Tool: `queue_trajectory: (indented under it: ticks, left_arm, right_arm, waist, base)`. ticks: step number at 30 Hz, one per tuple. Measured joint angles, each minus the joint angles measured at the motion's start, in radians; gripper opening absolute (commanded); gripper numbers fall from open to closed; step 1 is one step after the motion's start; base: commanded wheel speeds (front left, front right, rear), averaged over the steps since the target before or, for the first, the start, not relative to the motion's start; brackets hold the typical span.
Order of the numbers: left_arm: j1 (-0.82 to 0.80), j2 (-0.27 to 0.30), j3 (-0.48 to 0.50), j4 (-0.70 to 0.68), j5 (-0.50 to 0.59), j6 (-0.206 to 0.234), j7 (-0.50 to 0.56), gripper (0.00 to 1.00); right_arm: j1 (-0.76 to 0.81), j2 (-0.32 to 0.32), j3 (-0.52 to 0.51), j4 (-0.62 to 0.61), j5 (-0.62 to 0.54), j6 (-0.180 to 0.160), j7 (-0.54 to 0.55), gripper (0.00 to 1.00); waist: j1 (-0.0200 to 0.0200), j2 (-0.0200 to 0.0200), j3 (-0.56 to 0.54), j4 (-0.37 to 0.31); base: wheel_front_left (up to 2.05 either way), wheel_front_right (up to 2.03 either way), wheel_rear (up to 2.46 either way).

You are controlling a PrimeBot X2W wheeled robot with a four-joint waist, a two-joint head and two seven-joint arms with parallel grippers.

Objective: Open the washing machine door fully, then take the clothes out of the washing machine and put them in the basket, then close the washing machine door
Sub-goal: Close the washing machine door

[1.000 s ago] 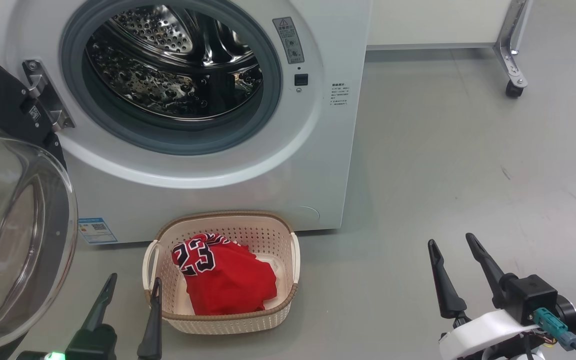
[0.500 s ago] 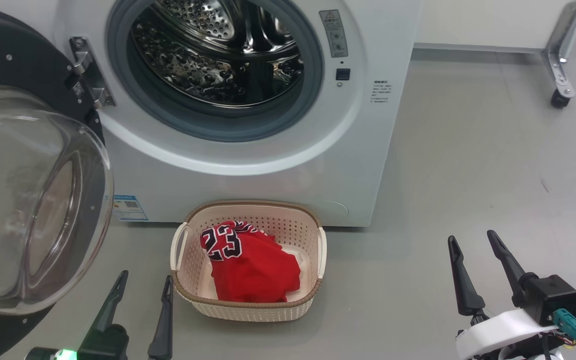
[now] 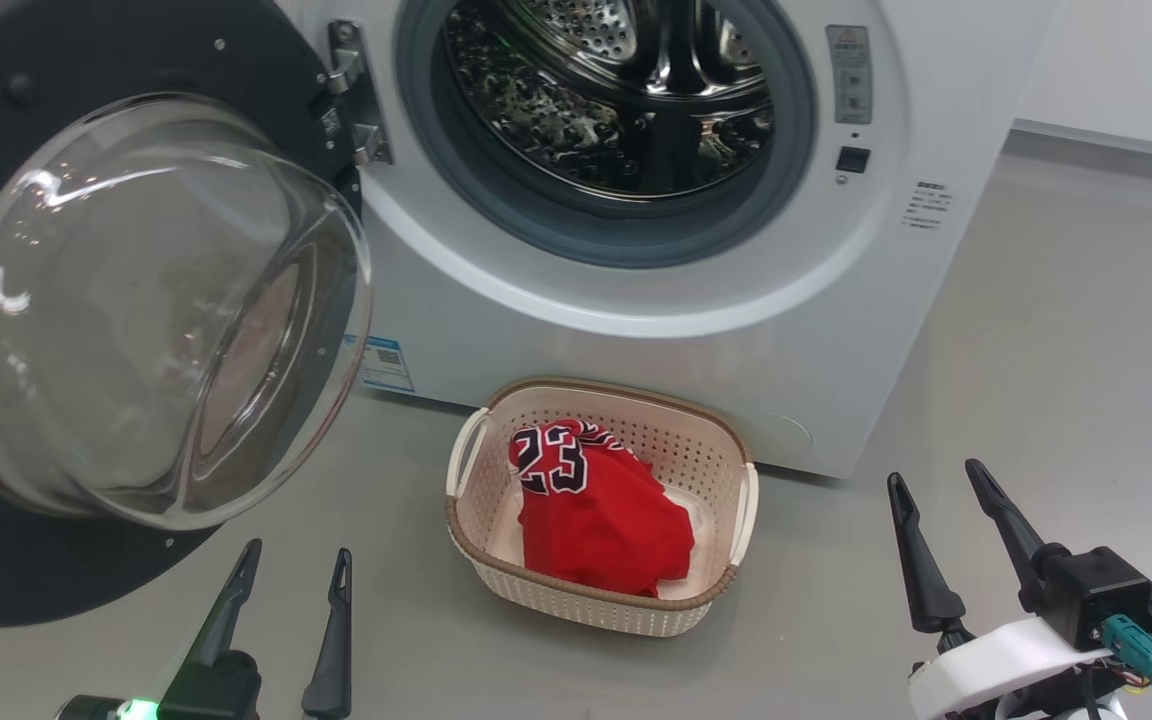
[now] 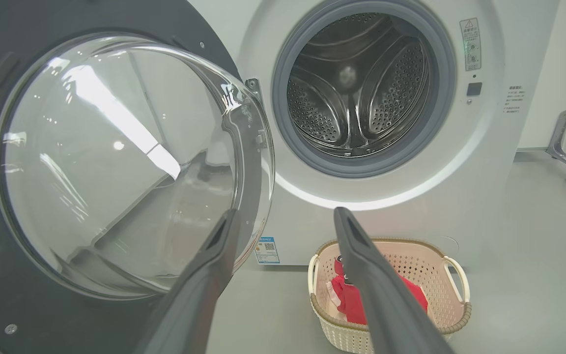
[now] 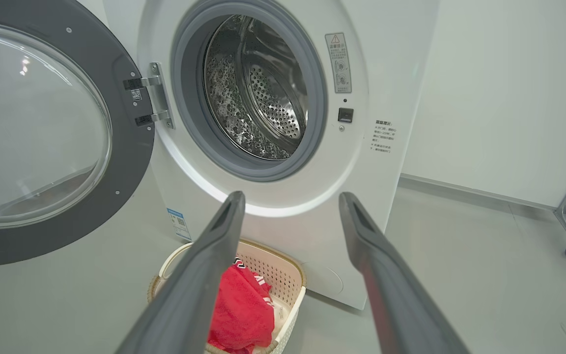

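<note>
Cream perforated plastic basket [image 3: 591, 608] just before white front-loading washing machine [image 3: 636, 340], long axis along its front, red number-23 jersey [image 3: 601, 515] inside. Round black-rimmed glass door [image 3: 136, 300] stands open leftward. My left gripper [image 3: 298, 550] and right gripper [image 3: 934, 473]: fingers apart, empty.

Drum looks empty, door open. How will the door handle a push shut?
The door likely swings stiffly as one piece about its hinge, so it won't flex. Its glass looks smooth and bulging; a push may slide off, so the black rim seems safer. It looks heavy, so expect some resistance at first.
</note>
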Motion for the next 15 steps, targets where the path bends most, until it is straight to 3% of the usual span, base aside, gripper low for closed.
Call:
queue_trajectory:
  ticks: [15]
  left_arm:
    - [0.0, 0.0, -0.017, 0.019, -0.003, 0.0, 0.0, 1.0]
  right_arm:
    - [0.0, 0.013, 0.016, -0.01, 0.0, 0.0, 0.012, 1.0]
  waist:
    - [0.0, 0.0, -0.001, 0.198]
  base:
    - [0.0, 0.0, 0.0]
